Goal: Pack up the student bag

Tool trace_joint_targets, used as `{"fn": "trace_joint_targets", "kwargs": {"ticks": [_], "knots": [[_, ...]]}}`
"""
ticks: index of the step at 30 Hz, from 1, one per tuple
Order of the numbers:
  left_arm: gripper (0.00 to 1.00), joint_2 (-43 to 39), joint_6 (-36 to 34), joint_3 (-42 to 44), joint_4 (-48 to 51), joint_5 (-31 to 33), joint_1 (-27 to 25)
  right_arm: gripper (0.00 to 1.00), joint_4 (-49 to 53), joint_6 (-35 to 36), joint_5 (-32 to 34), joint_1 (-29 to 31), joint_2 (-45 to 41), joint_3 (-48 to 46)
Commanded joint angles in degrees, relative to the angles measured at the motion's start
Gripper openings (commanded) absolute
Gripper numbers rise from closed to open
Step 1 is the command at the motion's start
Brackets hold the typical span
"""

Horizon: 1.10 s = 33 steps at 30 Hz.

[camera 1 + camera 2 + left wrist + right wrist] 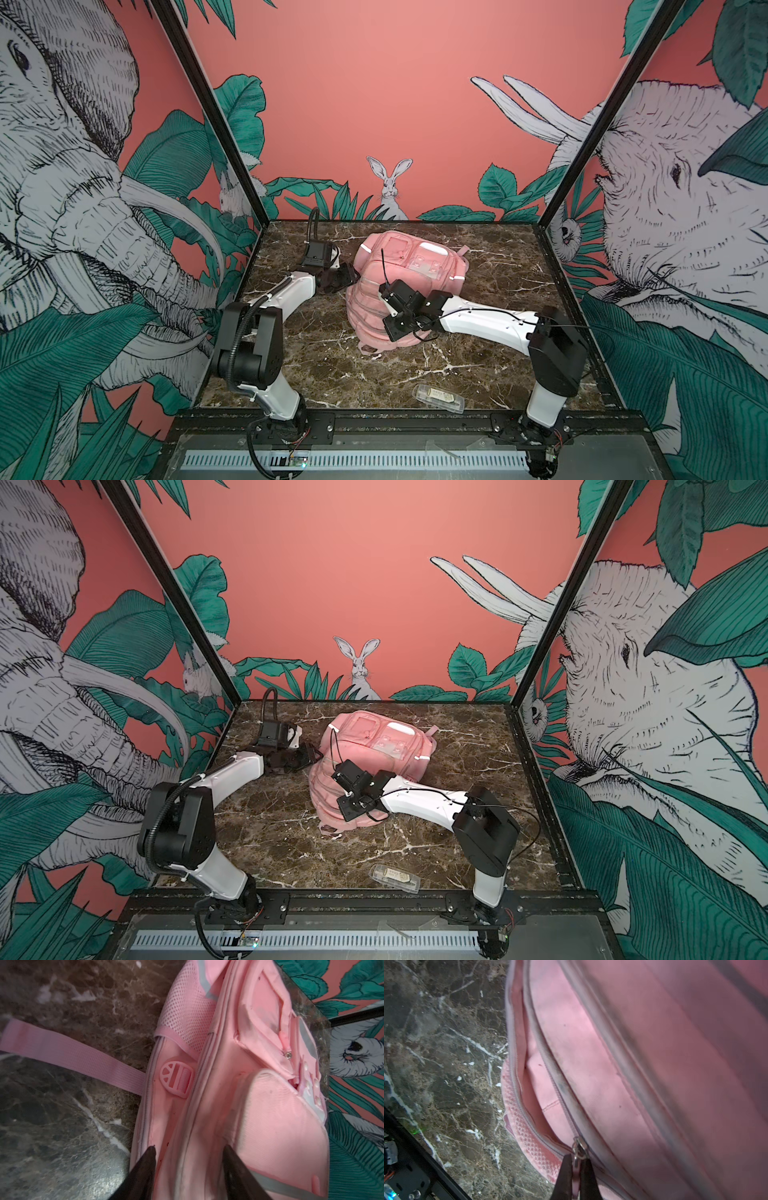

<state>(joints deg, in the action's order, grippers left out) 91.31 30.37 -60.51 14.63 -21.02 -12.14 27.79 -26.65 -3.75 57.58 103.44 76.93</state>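
At the middle of the marble table, the student bag lies front up. Right gripper pinches the zipper pull of a large compartment, which gapes partly open; left gripper stands released, jaws astride a side seam. Packing appears unfinished: a clear case lies outside, near the front edge.

Small clear plastic case lying flat near front edge of dark marbled worktop, right of centre.
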Motion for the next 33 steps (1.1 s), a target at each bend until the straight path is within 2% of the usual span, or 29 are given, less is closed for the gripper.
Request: {"fn": "trace_joint_targets", "kwargs": {"ticks": [1,8,15,22,29,33], "knots": [[0.57,-8.7,-0.36,2.37,1.38,-0.65,-0.38,0.0,-1.51,-0.08,-1.71,0.52,1.28,3.88],[0.57,-16.85,1.24,10.65,2.37,-3.15,-0.55,0.0,-1.44,0.4,-4.12,0.67,4.98,9.0],[0.5,-21.47,5.69,17.48,-0.14,-4.03,-2.18,0.0,-0.91,0.57,-3.87,0.68,6.6,11.83],[0.5,-20.49,10.46,21.5,-6.9,-6.09,-3.58,0.0,-0.97,0.44,-4.49,0.68,7.09,12.51],[0.49,-18.32,12.13,21.84,-9.73,-5.98,-4.47,0.0,-0.9,0.51,-4.4,0.61,6.7,12.21],[0.44,-16.92,11.65,21.3,-9.8,-4.8,-4.44,0.0,-0.85,0.65,-4.45,0.67,6.43,12.03]]}}
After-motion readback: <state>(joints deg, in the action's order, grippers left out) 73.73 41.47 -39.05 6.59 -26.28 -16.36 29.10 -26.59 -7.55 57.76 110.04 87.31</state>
